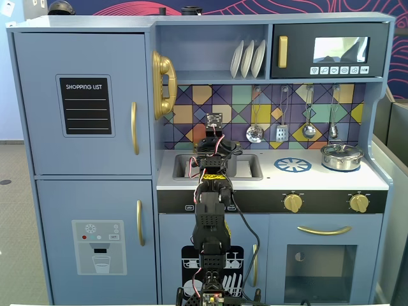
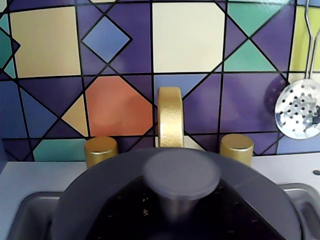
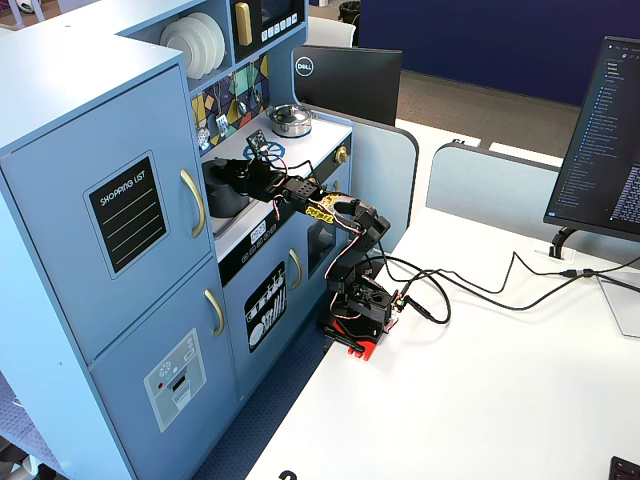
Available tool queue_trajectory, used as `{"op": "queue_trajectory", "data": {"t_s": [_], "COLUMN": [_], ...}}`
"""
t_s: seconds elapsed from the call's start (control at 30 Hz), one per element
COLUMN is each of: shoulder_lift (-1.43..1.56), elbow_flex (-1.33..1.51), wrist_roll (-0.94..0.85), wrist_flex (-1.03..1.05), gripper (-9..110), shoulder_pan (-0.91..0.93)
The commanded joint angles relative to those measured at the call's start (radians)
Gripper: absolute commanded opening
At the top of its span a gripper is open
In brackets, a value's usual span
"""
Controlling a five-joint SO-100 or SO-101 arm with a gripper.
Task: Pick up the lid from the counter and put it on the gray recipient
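Gripper [image 3: 232, 182] clamps lid [image 2: 175, 200] by knob, flat and level, right over gray recipient [image 3: 226, 195] in sink; just lower.

I see the arm [image 3: 345, 255] stretched forward off its base, wrist roughly level. Gripper [image 3: 238, 178] at full reach; can't tell from here how the jaws stand.

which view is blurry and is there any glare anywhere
Wrist view: the lid fills the bottom, its knob soft and out of focus, while the backsplash tiles stay sharp. A fixed view: window glare on the microwave door. The other fixed view is evenly lit and sharp.
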Motion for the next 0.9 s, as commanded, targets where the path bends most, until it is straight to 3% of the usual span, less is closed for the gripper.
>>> {"op": "queue_trajectory", "data": {"t_s": [0.0,0.33,0.5,0.87], "shoulder_lift": [0.043,0.057,0.055,0.055], "elbow_flex": [-0.002,0.034,0.023,-0.044], "wrist_roll": [0.011,-0.005,-0.011,0.003], "wrist_flex": [-0.029,-0.037,-0.031,-0.048], "gripper": [0,0,23,33], "shoulder_pan": [0.008,0.031,0.048,0.048]}}
